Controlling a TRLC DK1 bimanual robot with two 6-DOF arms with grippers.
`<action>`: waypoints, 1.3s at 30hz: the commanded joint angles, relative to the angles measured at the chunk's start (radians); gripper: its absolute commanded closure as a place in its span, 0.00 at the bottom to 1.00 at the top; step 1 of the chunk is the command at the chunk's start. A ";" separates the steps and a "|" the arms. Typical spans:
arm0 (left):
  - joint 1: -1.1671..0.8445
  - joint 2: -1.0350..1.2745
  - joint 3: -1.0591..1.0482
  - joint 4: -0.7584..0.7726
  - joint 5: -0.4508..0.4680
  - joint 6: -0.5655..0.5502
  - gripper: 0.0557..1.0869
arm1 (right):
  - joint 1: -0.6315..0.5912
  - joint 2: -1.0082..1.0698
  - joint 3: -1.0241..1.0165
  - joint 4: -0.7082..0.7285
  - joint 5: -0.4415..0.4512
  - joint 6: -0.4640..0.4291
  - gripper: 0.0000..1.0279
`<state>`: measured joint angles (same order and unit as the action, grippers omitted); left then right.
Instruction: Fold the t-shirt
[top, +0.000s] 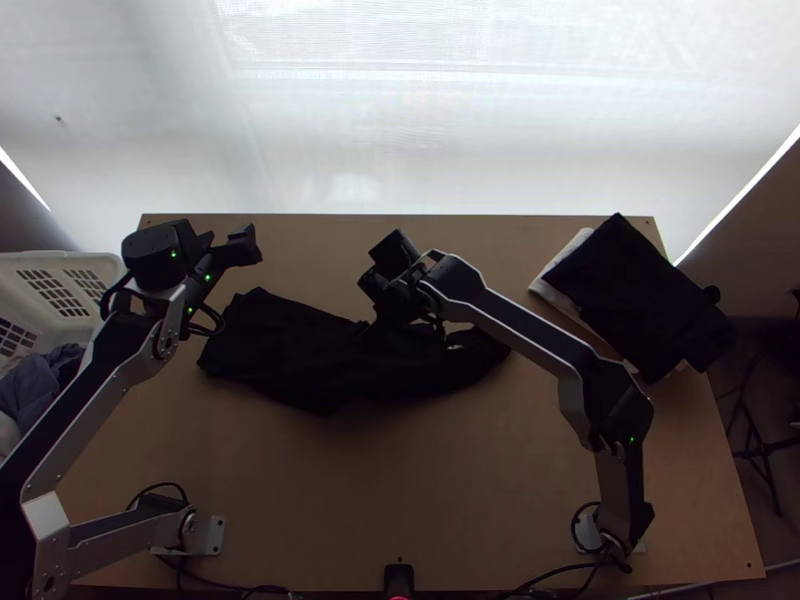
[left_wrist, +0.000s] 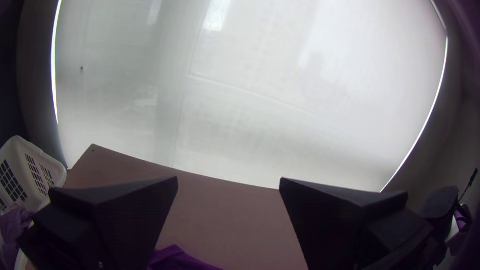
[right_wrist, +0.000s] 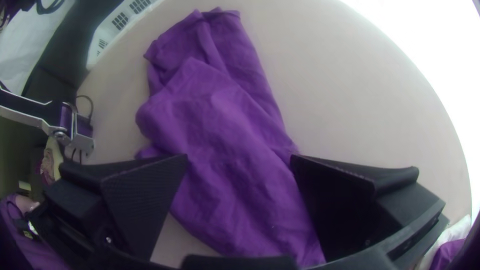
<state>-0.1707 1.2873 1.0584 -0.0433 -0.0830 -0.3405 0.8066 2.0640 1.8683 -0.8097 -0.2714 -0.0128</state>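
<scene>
In the top view my left gripper (top: 235, 252) is over the table's far left part, beyond the shirt's left end; its fingers stand apart in the left wrist view, where the gripper (left_wrist: 229, 185) has nothing between them. The dark t-shirt (top: 290, 350) lies bunched lengthwise across the middle of the table, looking purple in the right wrist view (right_wrist: 220, 120). My right gripper (top: 375, 262) is above the shirt's far edge near the middle. In the right wrist view that gripper (right_wrist: 240, 157) is open, with the shirt lying below the gap. Part of the shirt is hidden under the right arm.
At the table's right side a dark folded cloth (top: 640, 300) lies on a white one (top: 548, 292), overhanging the edge. A white basket (top: 70, 262) holding clothes stands at the left. Bare table (top: 400, 470) extends between the two arm bases.
</scene>
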 joint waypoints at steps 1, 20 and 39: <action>-0.003 0.021 -0.006 -0.006 -0.006 -0.002 0.04 | -0.043 0.051 -0.017 -0.019 -0.057 -0.105 0.10; 0.007 0.040 -0.014 0.008 -0.011 -0.002 0.04 | -0.076 0.231 0.195 -0.022 -0.068 -0.161 0.30; 0.033 0.067 -0.008 0.037 -0.009 0.005 0.04 | -0.037 0.228 0.161 -0.157 -0.074 -0.136 0.33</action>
<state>-0.1406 1.3487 1.0512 -0.0086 -0.0937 -0.3363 0.7517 2.2795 2.0407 -0.9558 -0.3416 -0.1612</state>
